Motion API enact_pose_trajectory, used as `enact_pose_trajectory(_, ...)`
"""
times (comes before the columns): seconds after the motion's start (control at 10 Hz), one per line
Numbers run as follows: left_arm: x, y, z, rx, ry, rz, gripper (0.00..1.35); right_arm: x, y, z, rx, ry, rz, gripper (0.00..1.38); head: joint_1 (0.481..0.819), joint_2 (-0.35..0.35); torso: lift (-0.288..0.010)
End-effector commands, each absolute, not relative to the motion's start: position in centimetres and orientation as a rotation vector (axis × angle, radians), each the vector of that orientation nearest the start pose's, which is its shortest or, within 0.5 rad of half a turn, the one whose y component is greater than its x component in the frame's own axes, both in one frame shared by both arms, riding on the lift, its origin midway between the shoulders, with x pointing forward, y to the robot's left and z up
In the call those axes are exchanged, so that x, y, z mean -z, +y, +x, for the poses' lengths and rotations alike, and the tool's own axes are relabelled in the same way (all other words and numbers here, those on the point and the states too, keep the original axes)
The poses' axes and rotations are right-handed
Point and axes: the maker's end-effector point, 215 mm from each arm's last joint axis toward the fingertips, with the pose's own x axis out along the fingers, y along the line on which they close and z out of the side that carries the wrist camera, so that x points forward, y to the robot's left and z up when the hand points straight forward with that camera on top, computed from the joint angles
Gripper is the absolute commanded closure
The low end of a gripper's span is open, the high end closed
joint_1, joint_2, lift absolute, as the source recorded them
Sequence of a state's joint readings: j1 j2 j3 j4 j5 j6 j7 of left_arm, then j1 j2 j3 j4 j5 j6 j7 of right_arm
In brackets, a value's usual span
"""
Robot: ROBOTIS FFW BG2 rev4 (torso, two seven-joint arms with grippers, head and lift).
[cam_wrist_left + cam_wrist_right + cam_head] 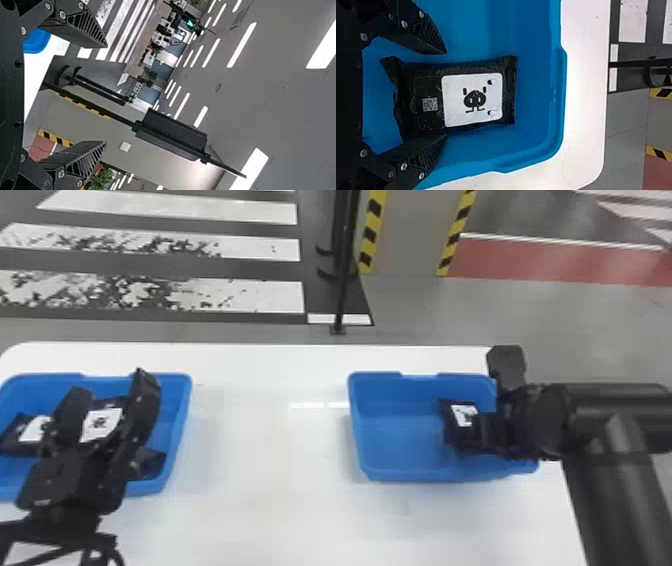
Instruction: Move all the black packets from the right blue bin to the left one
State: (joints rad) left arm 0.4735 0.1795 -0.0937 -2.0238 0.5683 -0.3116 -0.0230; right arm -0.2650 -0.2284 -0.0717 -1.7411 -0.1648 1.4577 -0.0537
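Inspecting right blue bin, head view: I find one black packet (465, 417) with a white label inside the right blue bin (356, 425), beside the right gripper (507, 422).
Left blue bin, head view: Black packets lie in the left blue bin (181, 417), two with white labels showing; my left gripper (112, 387) is above them, jaws open.
Table and floor, head view: White table (270, 470), glossy; beyond it, a worn crosswalk (250, 296), black post (344, 265) and red floor area (525, 260).
Left jaws, left wrist view: Spread wide; past them I note a lit green signal (190, 25), ceiling lights (242, 45) and greenery (102, 177).
Packet, right wrist view: Black, slightly wrinkled, crimped at its ends; white label with a pig-like face, small square code beside it. It lies on the blue bin floor.
Right jaws, right wrist view: Open, one at either side of the packet; I cannot tell whether either touches.
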Motion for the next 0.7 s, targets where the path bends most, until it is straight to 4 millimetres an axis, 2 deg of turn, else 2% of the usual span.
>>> enact_pose_trajectory(0.0,25.8,23.0,44.4,0.103,-0.237,-0.464,0.2,45.7,-34.4,51.8,0.11,1.018,-0.032,0.6,0.695,-0.138,-0.168)
enact_pose_trajectory(0.1,25.8,22.9,44.5,0.104,-0.237,-0.465,0.2,45.8,-33.9,51.8,0.092,1.016,-0.021,0.92,0.695,-0.135,-0.168)
enact_pose_trajectory(0.2,25.9,22.9,44.5,0.103,-0.234,-0.465,0.2,45.2,-33.7,52.2,0.086,0.984,-0.023,1.12,0.695,-0.13,-0.168)
enact_pose_trajectory(0.4,26.0,22.9,44.5,0.104,-0.233,-0.464,0.21,45.2,-32.8,52.6,0.052,0.938,0.004,1.16,0.695,-0.123,-0.168)
enact_pose_trajectory(0.6,26.1,22.8,44.4,0.103,-0.233,-0.468,0.22,45.6,-31.6,51.9,0.002,0.894,0.049,1.16,0.695,-0.11,-0.168)
